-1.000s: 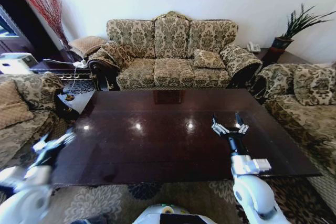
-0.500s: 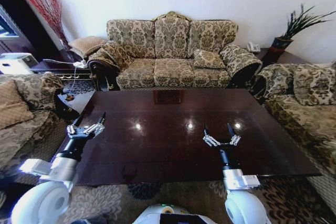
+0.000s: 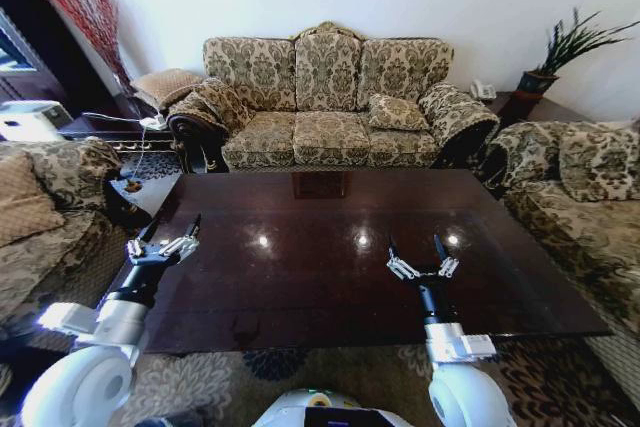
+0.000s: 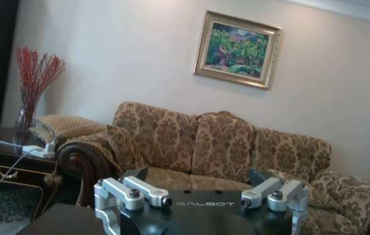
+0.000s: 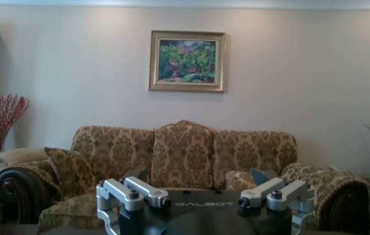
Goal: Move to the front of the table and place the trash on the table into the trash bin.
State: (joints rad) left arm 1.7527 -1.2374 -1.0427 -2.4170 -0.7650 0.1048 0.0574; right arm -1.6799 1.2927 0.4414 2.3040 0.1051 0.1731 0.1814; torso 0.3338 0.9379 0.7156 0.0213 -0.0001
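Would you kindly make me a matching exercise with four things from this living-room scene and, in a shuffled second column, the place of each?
Things:
1. left gripper
2. right gripper
3. gold-framed landscape painting
4. green potted plant with spiky leaves

Places:
A. on the wall above the patterned three-seat sofa
B. open, over the left edge of the glossy dark brown wooden table
C. in the far right corner of the room
D. open, over the table's near right part

Pairs: 1-B, 2-D, 3-A, 4-C
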